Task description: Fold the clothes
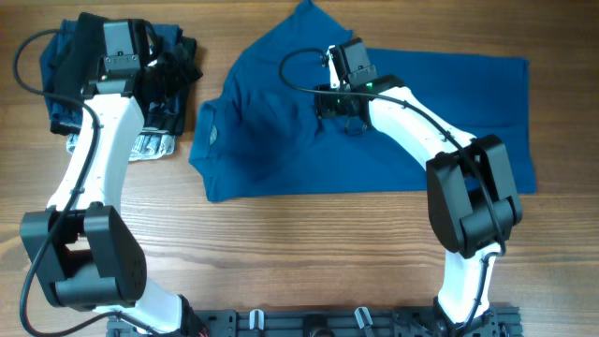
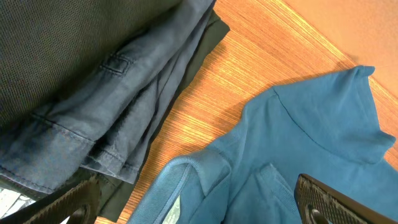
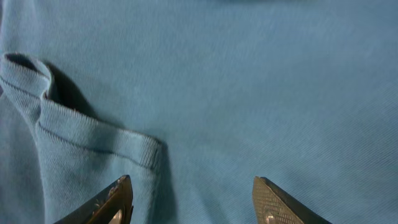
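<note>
- T-shirt, medium blue, lies spread on the wooden table in the overhead view, from centre to right, neck toward the left. The right gripper hangs over its middle. The left gripper is over a stack of folded garments at the far left.
- Left wrist view: the fingers stand wide apart with nothing between them. Below lie a folded denim piece and dark mesh fabric, with the T-shirt's collar beside them.
- Right wrist view: the fingers are apart and empty, close above the blue cloth near a ribbed hem.
</note>
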`<state>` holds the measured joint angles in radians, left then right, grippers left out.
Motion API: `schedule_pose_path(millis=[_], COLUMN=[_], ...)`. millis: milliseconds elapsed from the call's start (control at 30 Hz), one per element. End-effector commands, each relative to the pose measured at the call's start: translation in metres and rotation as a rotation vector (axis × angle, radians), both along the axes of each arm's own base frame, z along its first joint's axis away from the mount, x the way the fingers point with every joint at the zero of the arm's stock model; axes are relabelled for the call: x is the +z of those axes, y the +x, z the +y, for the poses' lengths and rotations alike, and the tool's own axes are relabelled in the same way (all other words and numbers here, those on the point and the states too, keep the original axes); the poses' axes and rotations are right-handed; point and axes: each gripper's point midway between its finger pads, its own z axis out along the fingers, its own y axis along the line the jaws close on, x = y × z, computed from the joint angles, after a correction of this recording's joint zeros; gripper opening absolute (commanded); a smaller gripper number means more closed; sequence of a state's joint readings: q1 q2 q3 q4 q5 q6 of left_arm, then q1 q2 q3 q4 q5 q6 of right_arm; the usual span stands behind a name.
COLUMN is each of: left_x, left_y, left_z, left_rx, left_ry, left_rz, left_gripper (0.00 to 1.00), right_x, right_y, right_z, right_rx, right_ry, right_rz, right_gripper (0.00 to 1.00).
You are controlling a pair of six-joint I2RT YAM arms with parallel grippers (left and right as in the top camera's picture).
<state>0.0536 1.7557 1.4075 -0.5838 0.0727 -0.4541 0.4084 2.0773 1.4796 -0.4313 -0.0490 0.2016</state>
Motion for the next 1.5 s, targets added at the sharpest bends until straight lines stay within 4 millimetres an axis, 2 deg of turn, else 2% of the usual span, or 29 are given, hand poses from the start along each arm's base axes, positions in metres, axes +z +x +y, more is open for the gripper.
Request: schedule_pose_path(millis=[0,67,200,233,300,333,367,433,467,500,667,800,833,900,1067,1200,1233,1267,1333,1467], left_x=[0.012,0.012,0.012,0.012,0.012,0.012,0.012,0.012,0.012,0.012,0.012,0.012,0.012,0.012,0.012,0.012,0.012,0.012,0.012,0.012], left_y=[0.003,0.003,0.003,0.003,0.003,0.003,0.003,0.003,0.003,0.003,0.003,0.003,0.003,0.003,0.003,0.003,0.003,0.003,0.003,0.003], left_z=[0.001,0.001,0.001,0.001,0.001,0.001,0.001,0.001,0.001,0.001,0.001,0.001,0.001,0.001,0.001,0.001,0.001,0.001,0.001,0.001], left_rx=[-0.01,-0.01,-0.01,-0.009,-0.01,-0.01,-0.01,-0.01,-0.009,-0.009,-0.01,-0.009,-0.01,-0.01,-0.01,-0.01,-0.009,-0.01,-0.01,-0.01], left_ry=[0.014,0.014,0.014,0.014,0.014,0.014,0.014,0.014,0.014,0.014,0.014,0.014,0.014,0.014,0.014,0.014,0.014,0.014,0.014,0.014], left_rz=[-0.031,-0.031,-0.031,-0.031,-0.031,-0.031,-0.031,-0.031,-0.031,-0.031,-0.031,-0.031,-0.031,-0.031,-0.031,-0.031,-0.031,-0.031,-0.031,-0.031], left_gripper=[1.0,1.0,1.0,1.0,1.0,1.0,1.0,1.0,1.0,1.0,1.0,1.0,1.0,1.0,1.0,1.0,1.0,1.0,1.0,1.0], right_x=[-0.017,-0.027,-0.035,-0.035,-0.035,-0.034,-0.035,-0.036,-0.037,-0.038,-0.041,-0.041,-0.041,-0.041,-0.035,-0.034,-0.034,-0.033,-0.029,-0.029], right_y=[-0.009,-0.009,-0.016,-0.017,-0.017,-0.017,-0.018,-0.02,-0.022,-0.023,-0.03,-0.029,-0.029,-0.028,-0.017,-0.016,-0.016,-0.016,-0.021,-0.027], right_z=[0.008,0.009,0.026,0.026,0.03,0.031,0.03,0.029,0.029,0.028,0.025,0.025,0.025,0.024,-0.01,-0.015,-0.014,-0.011,0.006,0.018], right_rx=[-0.013,-0.025,0.0,-0.001,0.006,0.007,0.007,0.006,0.006,0.005,-0.017,-0.017,-0.017,-0.016,-0.11,-0.138,-0.135,-0.126,-0.101,-0.138], right_ry=[0.032,0.043,0.131,0.131,0.134,0.134,0.132,0.128,0.125,0.121,0.115,0.118,0.118,0.109,0.045,0.059,0.063,0.078,0.173,0.243], right_rz=[0.056,0.075,0.129,0.131,0.125,0.124,0.127,0.137,0.144,0.152,0.19,0.186,0.186,0.18,0.154,0.166,0.167,0.169,0.205,0.259], right_gripper=[0.63,0.64,0.65,0.62,0.48,0.27,0.18,0.18,0.28,0.32,0.35,0.13,0.04,0.04,0.04,0.04,0.07,0.23,0.41,0.38])
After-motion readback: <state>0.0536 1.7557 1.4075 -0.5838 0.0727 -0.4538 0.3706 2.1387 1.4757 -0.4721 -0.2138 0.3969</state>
